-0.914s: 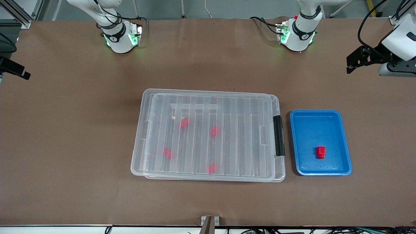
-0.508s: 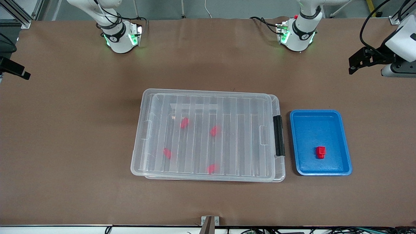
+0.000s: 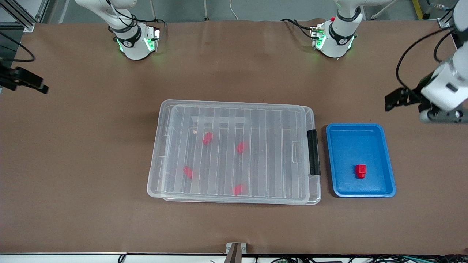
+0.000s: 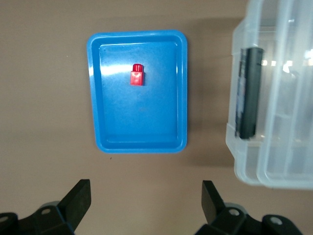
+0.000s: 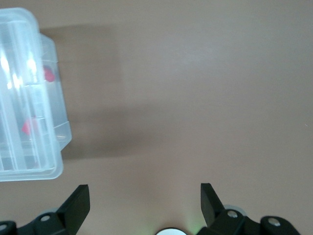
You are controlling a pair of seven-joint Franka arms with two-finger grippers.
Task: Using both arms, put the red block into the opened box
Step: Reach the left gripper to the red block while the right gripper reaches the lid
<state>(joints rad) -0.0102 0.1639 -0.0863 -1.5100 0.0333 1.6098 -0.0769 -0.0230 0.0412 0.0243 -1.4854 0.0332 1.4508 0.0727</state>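
Looking down the table, you have the red block [image 3: 361, 171] lying alone in the blue tray [image 3: 387, 160], just beside the box [image 3: 234, 151] at its black latch [image 3: 313, 152] end. The box has its ribbed lid [image 3: 256, 124] on, four more red blocks [image 3: 207, 137] showing through it. Your left gripper [image 4: 145, 205] hangs over bare table near the tray (toward the left arm's end), fingers spread wide and empty. Your right gripper [image 5: 145, 205] hovers over the table's right-arm end, well apart from the box, likewise open and empty.
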